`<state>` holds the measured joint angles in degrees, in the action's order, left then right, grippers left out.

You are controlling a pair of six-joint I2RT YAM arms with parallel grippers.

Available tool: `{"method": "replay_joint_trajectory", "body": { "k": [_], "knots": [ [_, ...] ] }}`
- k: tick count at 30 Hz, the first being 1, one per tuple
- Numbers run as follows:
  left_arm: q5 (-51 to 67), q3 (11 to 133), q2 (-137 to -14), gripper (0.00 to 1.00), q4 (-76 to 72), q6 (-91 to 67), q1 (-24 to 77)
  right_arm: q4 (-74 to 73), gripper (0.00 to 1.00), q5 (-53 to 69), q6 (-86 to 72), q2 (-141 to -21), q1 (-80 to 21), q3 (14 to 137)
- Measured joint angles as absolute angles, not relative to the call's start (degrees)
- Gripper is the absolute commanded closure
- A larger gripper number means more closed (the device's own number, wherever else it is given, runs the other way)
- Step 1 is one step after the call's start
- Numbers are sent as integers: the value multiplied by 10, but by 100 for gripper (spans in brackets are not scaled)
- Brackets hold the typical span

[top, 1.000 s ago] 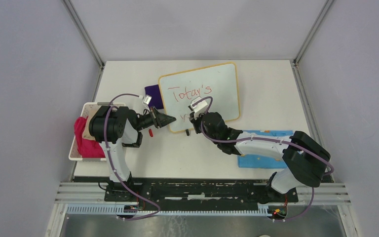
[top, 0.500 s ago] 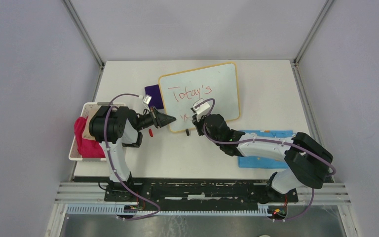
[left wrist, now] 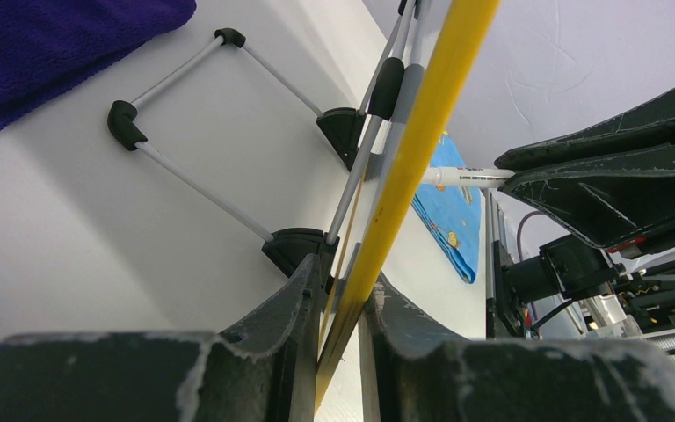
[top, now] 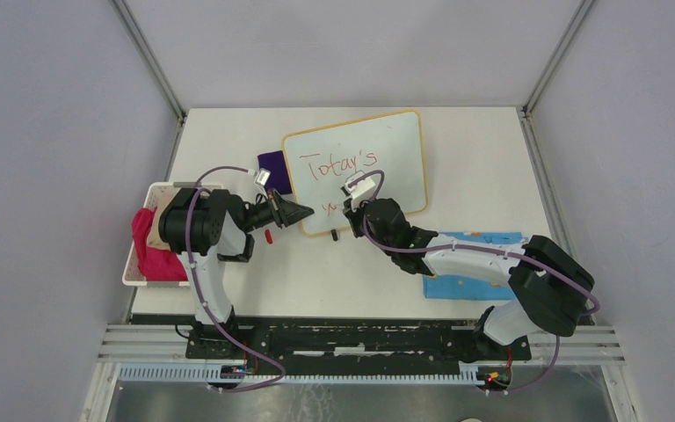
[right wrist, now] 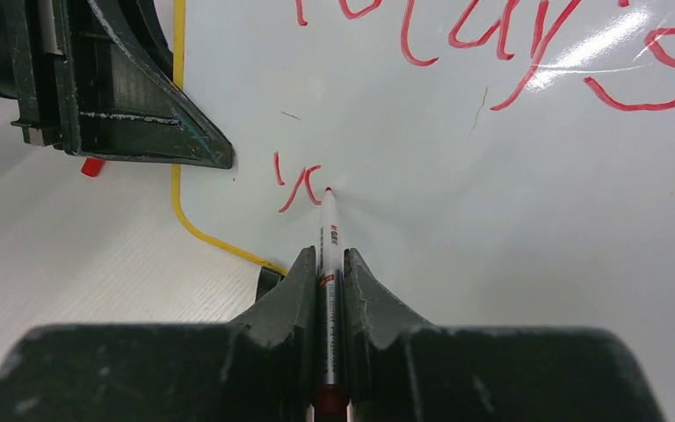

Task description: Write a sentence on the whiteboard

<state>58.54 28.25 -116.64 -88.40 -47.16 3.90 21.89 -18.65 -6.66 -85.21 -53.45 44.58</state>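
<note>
While my marker [right wrist: 328, 230] tip touches the whiteboard [top: 397, 141], the sentence [top: 341, 164] reads "Totay's" on top. Below it there's only a "y" and one short curved stroke by the tip, too little to read. The board stands tilted toward the back middle of the table [top: 483, 167]. My right gripper [right wrist: 327, 257] is clenched on the marker, whose back end runs off the bottom of my wrist view. My left gripper [left wrist: 341, 294] pinches the board's yellow frame [left wrist: 422, 132] at its left edge. From above, my right arm covers part of the blue cloth [top: 453, 287], and the board hides some of a purple cloth [top: 271, 164].
</note>
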Motion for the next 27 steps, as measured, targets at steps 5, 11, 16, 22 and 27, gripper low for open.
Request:
{"method": "replay_joint_trajectory", "body": {
  "k": [5, 11, 16, 22, 27],
  "knots": [
    [586, 283, -1166, 98, -884, -472, 39, 216, 100, -187, -66, -853, -533, 450],
    [586, 283, -1166, 98, -884, -472, 39, 217, 100, -184, -66, -860, -532, 466],
    [586, 283, -1166, 98, -884, -472, 39, 217, 100, -180, -66, -863, -532, 469],
    [586, 283, -1166, 98, -884, -472, 39, 217, 100, -177, -66, -863, -532, 469],
    [586, 283, -1166, 98, -884, -472, 39, 218, 100, -177, -67, -863, -532, 469]
  ]
}}
